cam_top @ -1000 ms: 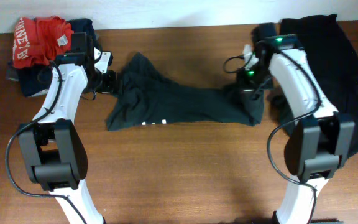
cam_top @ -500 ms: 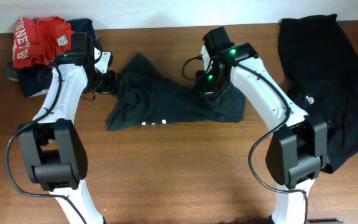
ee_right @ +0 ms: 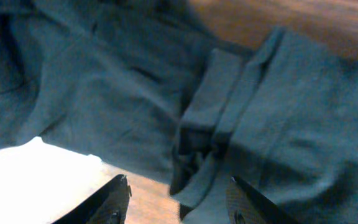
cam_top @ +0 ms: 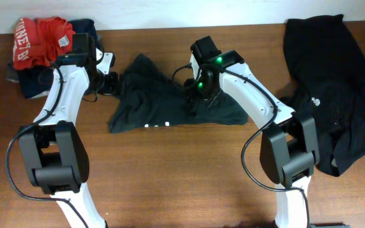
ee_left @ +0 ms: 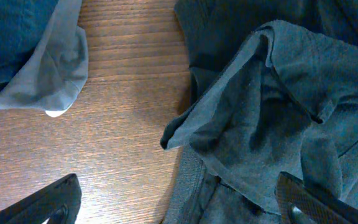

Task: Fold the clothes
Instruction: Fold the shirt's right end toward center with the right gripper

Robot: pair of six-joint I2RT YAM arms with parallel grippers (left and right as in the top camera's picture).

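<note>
Right pincer (ee_right: 177,199) hangs parted, empty, over the black T-shirt (cam_top: 151,95); left pincer (ee_left: 182,199) gapes empty too. Smoothing the bunched fold flat should come first.

The white-and-black jointed left arm (cam_top: 62,88) reaches forward, its black two-finger left gripper (ee_left: 179,208) spread wide and empty. The matching right arm (cam_top: 258,101) angles inward, its right gripper (ee_right: 179,202) parted, gripping nothing.

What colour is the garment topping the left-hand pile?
The top garment is red with white lettering, clearest in the overhead view.
</note>
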